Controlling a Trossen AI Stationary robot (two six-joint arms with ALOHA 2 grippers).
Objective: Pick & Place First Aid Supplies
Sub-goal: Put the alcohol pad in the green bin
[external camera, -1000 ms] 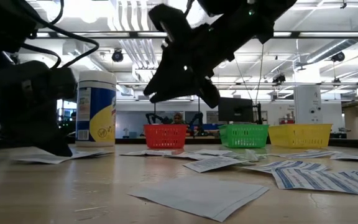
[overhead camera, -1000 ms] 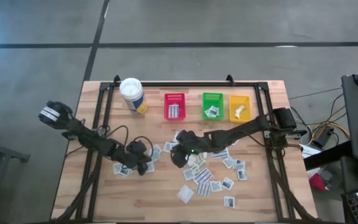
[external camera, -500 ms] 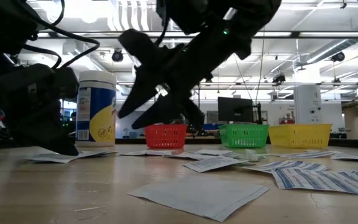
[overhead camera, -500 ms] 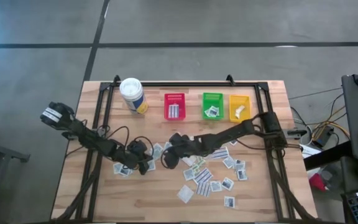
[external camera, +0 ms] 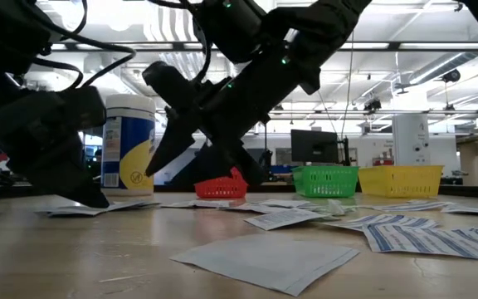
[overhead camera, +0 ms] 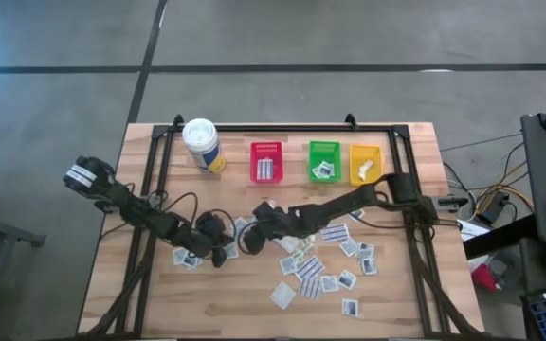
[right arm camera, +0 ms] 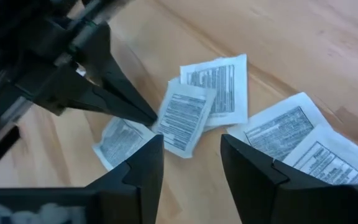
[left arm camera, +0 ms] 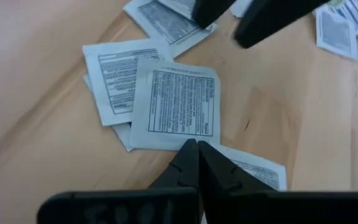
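Overhead, a wooden table (overhead camera: 159,303) carries a canister (overhead camera: 202,144) at its far left and three bins in a row along the far edge: red bin (overhead camera: 266,162), green bin (overhead camera: 324,160) and yellow bin (overhead camera: 366,163). The red bin holds striped packets, the green bin printed ones, the yellow bin something white. Most packets (overhead camera: 322,267) lie scattered on the near half of the table, right of centre; a smaller cluster (overhead camera: 240,229) lies at mid-table between the two grippers.

The left gripper (overhead camera: 224,254) sits low at the table, just left of that cluster. In its wrist view the two fingers are pressed together, tips meeting with no gap, and nothing is held between them; the tips (left arm camera: 197,152) rest at the edge of a square printed packet (left arm camera: 178,102) that overlaps a second packet (left arm camera: 120,78) beside it.

The right gripper (overhead camera: 252,241) reaches in from the right and hangs over the same cluster, close to the left gripper. Its fingers (right arm camera: 143,174) stand partly open and hold nothing. Between them, in its wrist view, lies an oblong printed packet (right arm camera: 184,119) overlapping another (right arm camera: 219,87); the closed left gripper's tips (right arm camera: 143,115) touch the oblong packet's edge.

The table-level view shows the right gripper's (external camera: 193,137) spread fingers above the packets, not touching the surface, with the bins behind them.
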